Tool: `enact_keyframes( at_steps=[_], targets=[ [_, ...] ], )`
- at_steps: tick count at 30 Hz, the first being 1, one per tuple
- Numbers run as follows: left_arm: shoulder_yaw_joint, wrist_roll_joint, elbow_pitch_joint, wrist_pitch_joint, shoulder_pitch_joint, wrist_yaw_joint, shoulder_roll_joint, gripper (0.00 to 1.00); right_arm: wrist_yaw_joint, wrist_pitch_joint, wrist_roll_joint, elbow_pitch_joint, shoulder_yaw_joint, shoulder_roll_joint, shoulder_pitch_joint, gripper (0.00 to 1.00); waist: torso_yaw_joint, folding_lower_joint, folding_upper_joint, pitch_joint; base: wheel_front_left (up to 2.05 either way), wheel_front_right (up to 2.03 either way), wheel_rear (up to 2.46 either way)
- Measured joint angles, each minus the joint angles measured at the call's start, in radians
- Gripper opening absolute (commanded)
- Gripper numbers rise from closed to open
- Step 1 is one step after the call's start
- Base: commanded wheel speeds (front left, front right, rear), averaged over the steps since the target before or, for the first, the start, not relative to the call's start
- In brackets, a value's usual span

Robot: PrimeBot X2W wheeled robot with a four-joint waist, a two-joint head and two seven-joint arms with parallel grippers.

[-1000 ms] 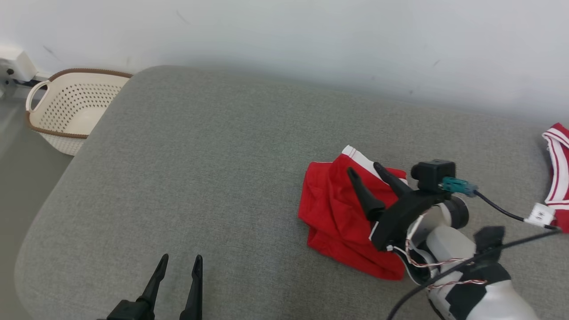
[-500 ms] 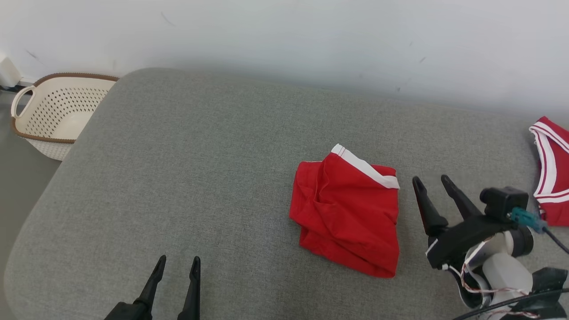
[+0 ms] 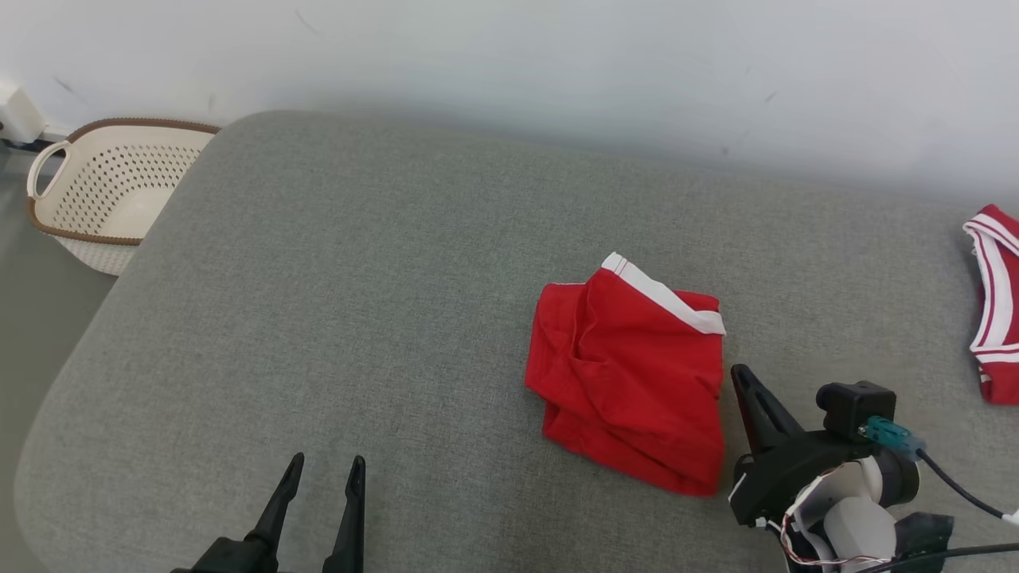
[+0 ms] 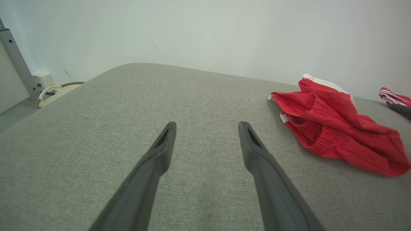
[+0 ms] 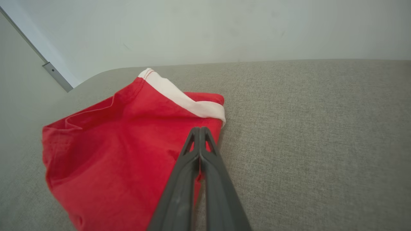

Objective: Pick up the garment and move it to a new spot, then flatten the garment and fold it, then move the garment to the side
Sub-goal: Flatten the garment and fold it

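The garment, red shorts with a white band, lies folded in a compact bundle on the grey cushioned surface, right of centre. My right gripper hovers just off its right edge with both fingers pressed together and nothing visible between them. In the right wrist view the joined fingertips overlap the edge of the shorts near the white band. My left gripper stays open at the lower left, far from the garment. The left wrist view shows that gripper over bare cushion, with the shorts off to its right.
A cream perforated basket with a brown rim stands on the floor beyond the cushion's left end. A second red and white garment lies at the right edge. A pale wall runs behind the cushion.
My right gripper was open above the shorts. It has since drawn back to their right side, come nearer the front, and shut. The shorts lie where they were; the head camera shifted slightly.
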Motion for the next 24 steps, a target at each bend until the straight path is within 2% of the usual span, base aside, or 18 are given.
enact_keyframes(
  at_steps=[12, 24],
  targets=[
    [-0.006, 0.006, 0.0, 0.0, -0.032, -0.012, 0.0, 1.0, 0.0, -0.042, -0.066, 0.246, -0.032, 0.065, -0.135, 0.0, 0.045, 0.0002, 0.0, 0.047, 0.0, 0.0, 0.0],
    [-0.031, -0.003, 0.003, 0.0, -0.054, -0.01, 0.0, 1.0, 0.0, -0.069, -0.097, 0.472, -0.055, 0.074, -0.305, 0.0, 0.117, 0.0003, 0.0001, 0.086, 0.0, 0.0, 0.0]
  ],
)
